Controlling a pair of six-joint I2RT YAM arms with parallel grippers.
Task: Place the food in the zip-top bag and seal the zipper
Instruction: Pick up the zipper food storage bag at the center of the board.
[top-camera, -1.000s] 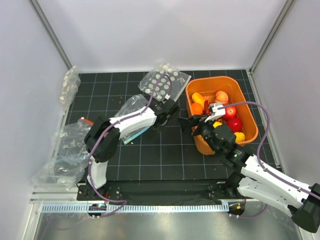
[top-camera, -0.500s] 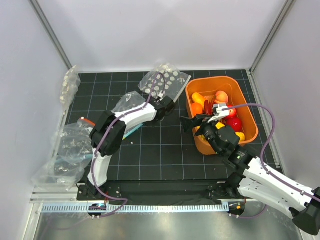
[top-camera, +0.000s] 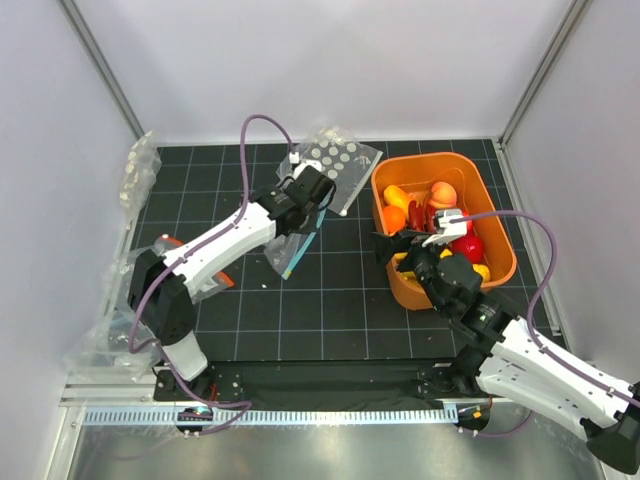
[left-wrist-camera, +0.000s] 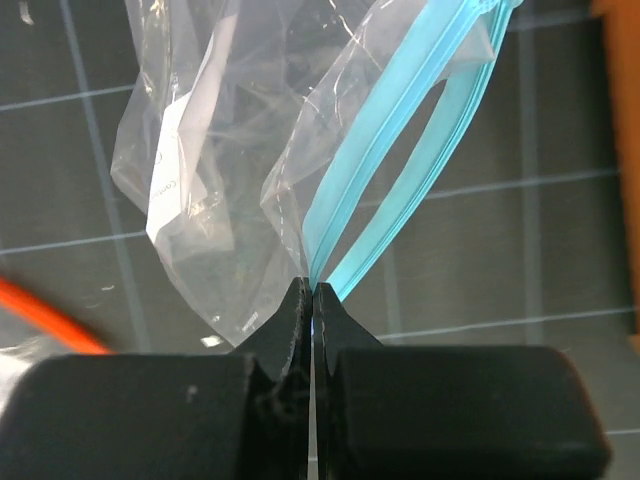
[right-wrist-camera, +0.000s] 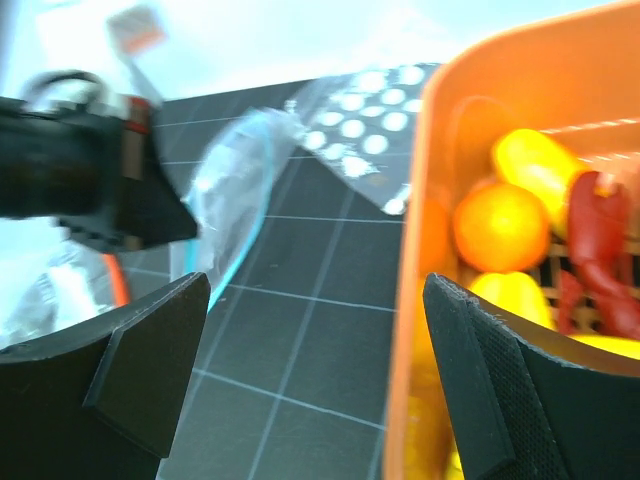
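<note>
The zip-top bag (top-camera: 292, 248) hangs clear and crinkly over the mat, with a white label (left-wrist-camera: 182, 165). Its mouth gapes, and the zipper (left-wrist-camera: 400, 165) runs along it as a light-blue strip. My left gripper (left-wrist-camera: 312, 290) is shut on the zipper's near end and holds the bag up off the mat. The food lies in the orange bin (top-camera: 497, 218): a round orange (right-wrist-camera: 500, 225), a yellow piece (right-wrist-camera: 535, 160) and a banana (top-camera: 478, 272). My right gripper (right-wrist-camera: 320, 330) is open and straddles the bin's left wall (right-wrist-camera: 420, 300), holding nothing.
Red apples (top-camera: 468, 247) and red chillies (right-wrist-camera: 600, 230) share the bin. A clear bag with white dots (top-camera: 340, 160) lies behind the left gripper. More clear bags (top-camera: 130, 320) are heaped at the mat's left edge, one with an orange-red strip (top-camera: 170, 243).
My left gripper has shut on the bag's zipper edge and lifted the bag off the mat, moving back toward the dotted bag. The right gripper has hardly moved.
</note>
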